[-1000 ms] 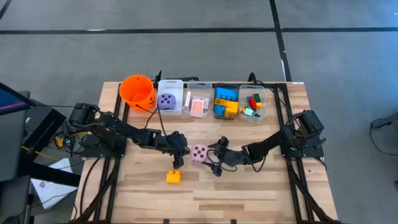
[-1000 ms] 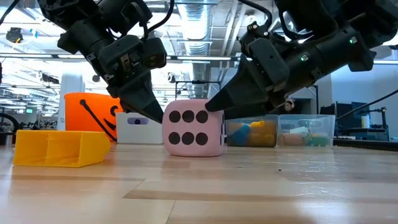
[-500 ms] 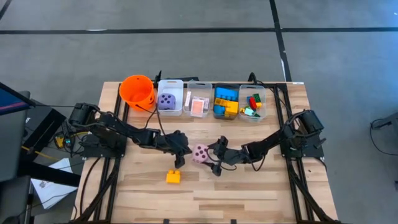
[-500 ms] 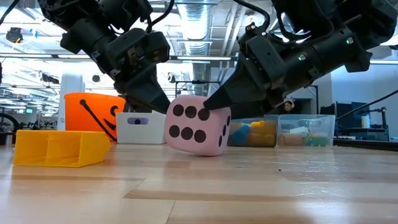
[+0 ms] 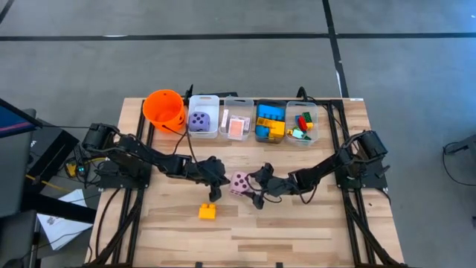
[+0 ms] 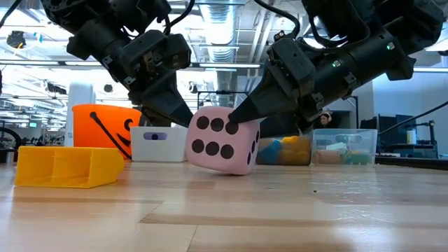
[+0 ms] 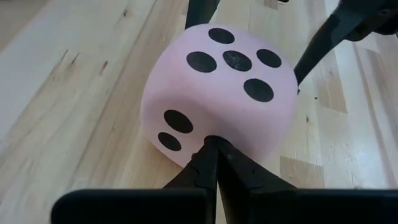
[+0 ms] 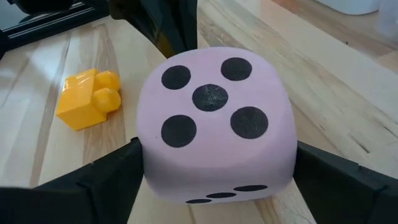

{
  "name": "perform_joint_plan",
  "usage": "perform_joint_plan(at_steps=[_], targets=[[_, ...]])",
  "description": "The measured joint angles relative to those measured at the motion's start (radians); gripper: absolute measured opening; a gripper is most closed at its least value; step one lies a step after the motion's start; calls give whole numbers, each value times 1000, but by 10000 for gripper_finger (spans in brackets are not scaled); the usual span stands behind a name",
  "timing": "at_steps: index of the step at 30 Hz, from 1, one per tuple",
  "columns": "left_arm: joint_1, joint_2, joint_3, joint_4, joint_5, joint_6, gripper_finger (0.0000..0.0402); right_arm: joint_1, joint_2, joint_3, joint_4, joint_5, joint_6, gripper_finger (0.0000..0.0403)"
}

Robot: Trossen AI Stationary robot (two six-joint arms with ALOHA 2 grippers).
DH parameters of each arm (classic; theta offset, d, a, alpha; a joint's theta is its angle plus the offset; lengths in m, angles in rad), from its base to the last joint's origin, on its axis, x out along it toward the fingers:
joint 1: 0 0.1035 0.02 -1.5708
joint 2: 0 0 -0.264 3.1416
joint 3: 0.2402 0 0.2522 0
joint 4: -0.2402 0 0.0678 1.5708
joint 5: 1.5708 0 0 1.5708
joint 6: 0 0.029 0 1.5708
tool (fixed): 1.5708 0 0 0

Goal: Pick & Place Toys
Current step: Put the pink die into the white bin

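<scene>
A pink dotted soft die (image 5: 239, 182) sits tilted at the table's middle; it also shows in the low view (image 6: 222, 140). My left gripper (image 5: 224, 183) is shut, with its tips against the die's left side. My right gripper (image 5: 251, 186) comes from the right and is starting to close on the die, one finger on each side. A yellow brick (image 5: 207, 211) lies flat on the table, nearer the front edge. My left gripper presses its shut fingertips (image 7: 211, 147) into the die's two-dot face (image 7: 180, 127), near that face's upper edge, which dents a little. The fingers slant down from the table's left. My right gripper has the die's two opposite side faces (image 8: 144, 163) between its two fingers (image 8: 109, 177), slanting down from the table's right. The five-dot face (image 8: 211, 99) is up. The die is tilted, with a lower edge (image 6: 238, 172) at the table.
Along the far edge stand an orange bucket (image 5: 164, 108), a bin holding a purple die (image 5: 198, 120), a bin with pink-backed cards (image 5: 237, 126) and two bins of coloured bricks (image 5: 270, 122) (image 5: 302, 123). Bare wood lies along the front of the table.
The pink die lay flat on the table and is now tipped onto a lower edge between the two grippers. My left gripper is still up against the die.
</scene>
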Motion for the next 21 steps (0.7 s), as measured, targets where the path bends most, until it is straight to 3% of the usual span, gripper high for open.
perform_joint_plan(at_steps=[7,13,18,21], targets=[[0,0,-2,-3,1,0,0,0,2,24,-24,1,1,300],[20,-36,-2,-55,11,53,0,6,7,51,-4,40,4,286],[91,-210,-1,-219,11,75,0,-12,-9,92,68,93,-74,286],[141,-362,5,-317,-58,111,0,-37,-34,114,97,152,-110,286]])
